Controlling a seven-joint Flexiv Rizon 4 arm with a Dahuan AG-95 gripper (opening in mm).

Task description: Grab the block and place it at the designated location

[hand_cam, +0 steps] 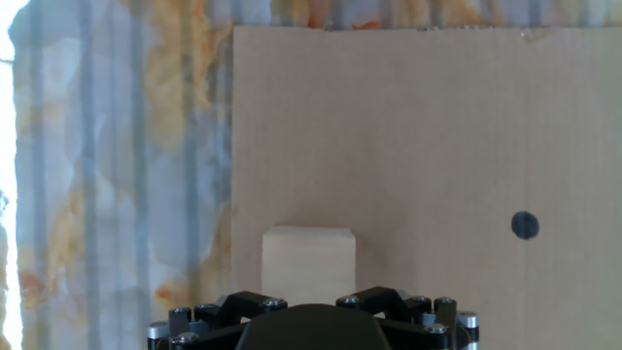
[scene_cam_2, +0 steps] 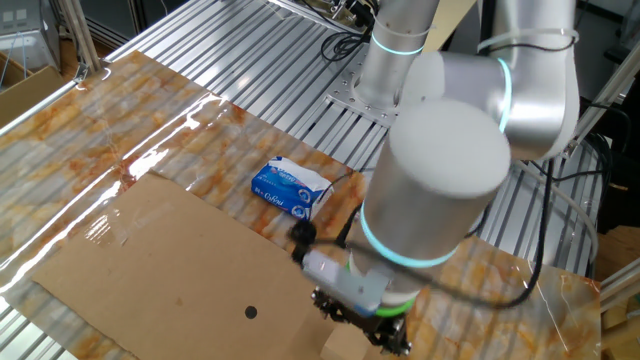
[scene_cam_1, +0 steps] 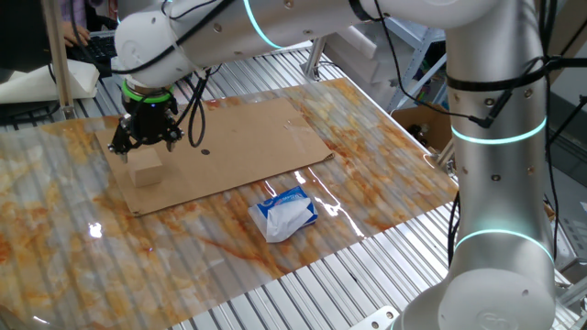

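The block [scene_cam_1: 147, 169] is a light-tan wooden cube that sits on the brown cardboard sheet [scene_cam_1: 248, 137] near its left end. My gripper [scene_cam_1: 145, 147] hangs just above the block with its fingers spread, open and holding nothing. In the hand view the block [hand_cam: 308, 262] lies straight ahead of the hand's black body [hand_cam: 309, 329]; the fingertips do not show there. The designated location is a small black dot [scene_cam_1: 204, 152] on the cardboard to the right of the block. The dot also shows in the hand view [hand_cam: 525, 225] and in the other fixed view [scene_cam_2: 251, 312].
A blue-and-white soft packet [scene_cam_1: 285, 213] lies on the marbled table cover in front of the cardboard, and shows in the other fixed view [scene_cam_2: 290, 187]. The arm's large base column [scene_cam_1: 500, 174] stands at the right. Ribbed metal table [scene_cam_1: 303, 293] surrounds the cover.
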